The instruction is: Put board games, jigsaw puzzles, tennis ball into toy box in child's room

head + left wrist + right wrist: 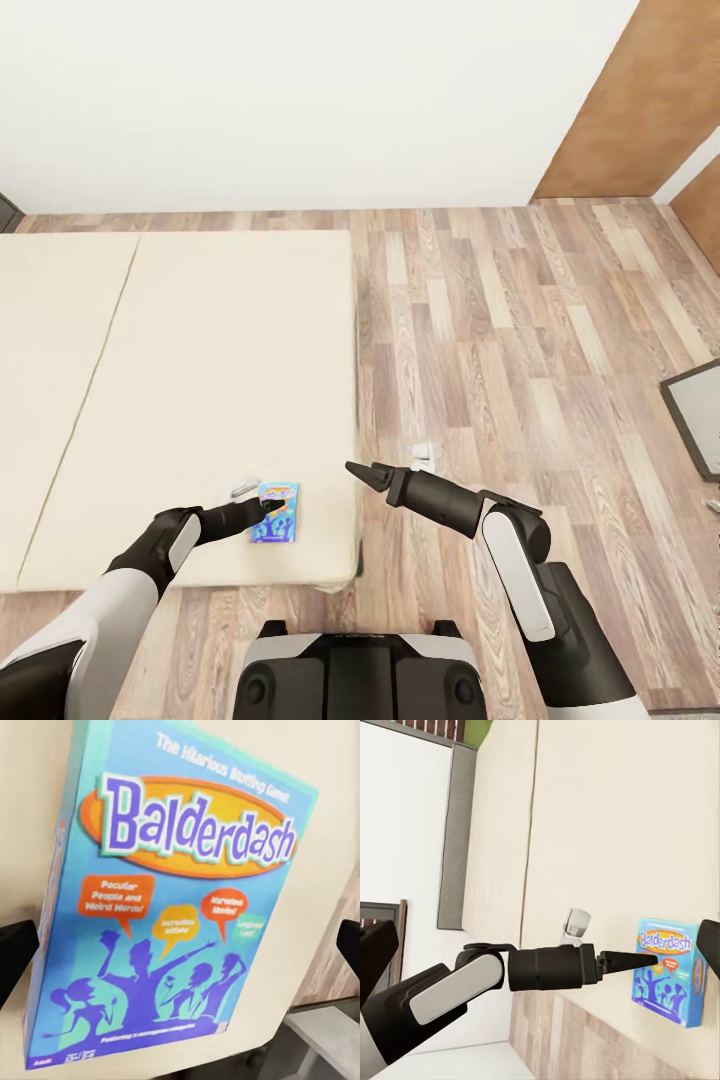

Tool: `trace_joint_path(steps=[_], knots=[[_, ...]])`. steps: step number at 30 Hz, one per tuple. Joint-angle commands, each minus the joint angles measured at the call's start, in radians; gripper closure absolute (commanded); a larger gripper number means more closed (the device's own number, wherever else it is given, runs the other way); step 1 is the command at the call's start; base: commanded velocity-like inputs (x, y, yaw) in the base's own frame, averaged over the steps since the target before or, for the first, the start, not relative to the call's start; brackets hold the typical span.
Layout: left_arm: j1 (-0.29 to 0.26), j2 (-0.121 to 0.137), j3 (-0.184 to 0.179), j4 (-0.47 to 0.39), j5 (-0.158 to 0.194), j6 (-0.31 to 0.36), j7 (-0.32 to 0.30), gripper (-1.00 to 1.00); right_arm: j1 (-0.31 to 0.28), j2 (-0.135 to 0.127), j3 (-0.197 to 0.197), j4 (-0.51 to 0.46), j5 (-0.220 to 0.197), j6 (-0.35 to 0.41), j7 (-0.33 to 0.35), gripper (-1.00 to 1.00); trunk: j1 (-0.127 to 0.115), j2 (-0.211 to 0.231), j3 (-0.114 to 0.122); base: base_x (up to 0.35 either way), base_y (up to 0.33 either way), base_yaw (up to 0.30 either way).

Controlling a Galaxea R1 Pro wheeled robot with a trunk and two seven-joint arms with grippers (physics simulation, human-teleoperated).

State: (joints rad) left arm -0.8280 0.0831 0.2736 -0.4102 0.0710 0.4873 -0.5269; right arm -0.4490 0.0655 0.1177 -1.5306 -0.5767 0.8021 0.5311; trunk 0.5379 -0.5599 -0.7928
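A light blue board game [277, 524] printed "Balderdash" lies flat on the cream bed [200, 350], near its front right corner. My left gripper [274, 505] hovers low over the box's upper edge, open. In the left wrist view the box [180, 907] sits between the two dark fingers [15, 956], which stand wide apart. My right gripper [353, 468] is open and empty, pointing left at the bed's right edge. The right wrist view shows the left gripper [652, 958] with its tip at the box [669, 979].
A small white object [244, 488] lies on the mattress just left of the game. Another [424, 456] sits on the wood-plank floor [520, 330] beside the bed. A dark-framed grey item [698, 410] juts in at the right edge. Brown doors [640, 100] stand at the back right.
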Motion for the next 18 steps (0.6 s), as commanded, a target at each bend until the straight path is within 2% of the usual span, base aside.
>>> trace_joint_path(steps=[1, 18], knots=[[0.000, 0.000, 0.004, 0.000, 0.007, 0.009, -0.001, -1.00, 0.000, 0.000, -0.001, 0.000, -0.002, 0.006, 0.001, -1.00, 0.000, -0.001, -0.001, -0.034, -0.077, 0.000], [0.000, 0.000, 0.004, -0.001, 0.007, 0.009, -0.002, -1.00, 0.000, 0.000, 0.000, 0.000, -0.002, 0.005, 0.001, -1.00, 0.000, -0.001, -0.001, -0.005, -0.048, 0.000]])
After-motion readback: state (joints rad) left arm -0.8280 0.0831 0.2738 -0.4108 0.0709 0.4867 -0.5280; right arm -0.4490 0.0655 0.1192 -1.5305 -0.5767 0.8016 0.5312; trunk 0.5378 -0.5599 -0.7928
